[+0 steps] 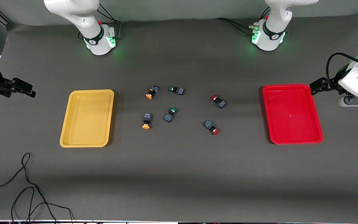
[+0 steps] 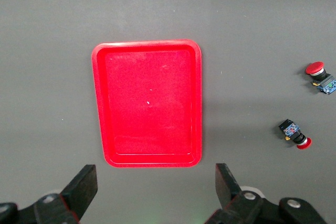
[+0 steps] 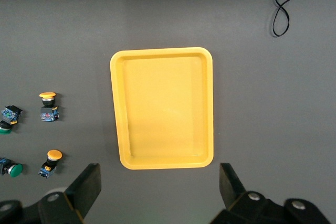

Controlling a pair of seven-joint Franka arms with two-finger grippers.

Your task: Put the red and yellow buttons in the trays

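Two Franka arms are waiting at either end of a dark tabletop [image 1: 179, 174], with no button yet lifted. The left gripper [image 2: 155, 184] is hanging with its jaws spread wide and holding nothing, the red tray [image 2: 147, 158] lying empty directly under its wrist camera, just ahead of the open jaws. The right gripper [image 3: 160, 184] is hovering the same way, jaws fully apart and empty, over the tabletop at the edge of the yellow tray [image 3: 163, 163], which is also sitting empty.

Six buttons are lying on their sides between the trays, well apart from both sets of jaws. Two red buttons [image 1: 218, 101] [image 1: 211, 127] are resting toward the left arm's end; two yellow buttons [image 1: 151, 92] [image 1: 146, 121] are sitting toward the right arm's end. Two green buttons [image 1: 176, 90] [image 1: 169, 114] are lying in between, close beside the yellow pair.

The likely trouble is a mix-up or a nudge: wide jaws descending on a yellow button could be catching the green one next to it, since they are lying so near. The small, tipped-over bodies could also be rolling or slipping out of a pinch taken on the round cap. A loose black cable [image 1: 26, 186] is trailing across the tabletop nearest the front camera, clear of the work.
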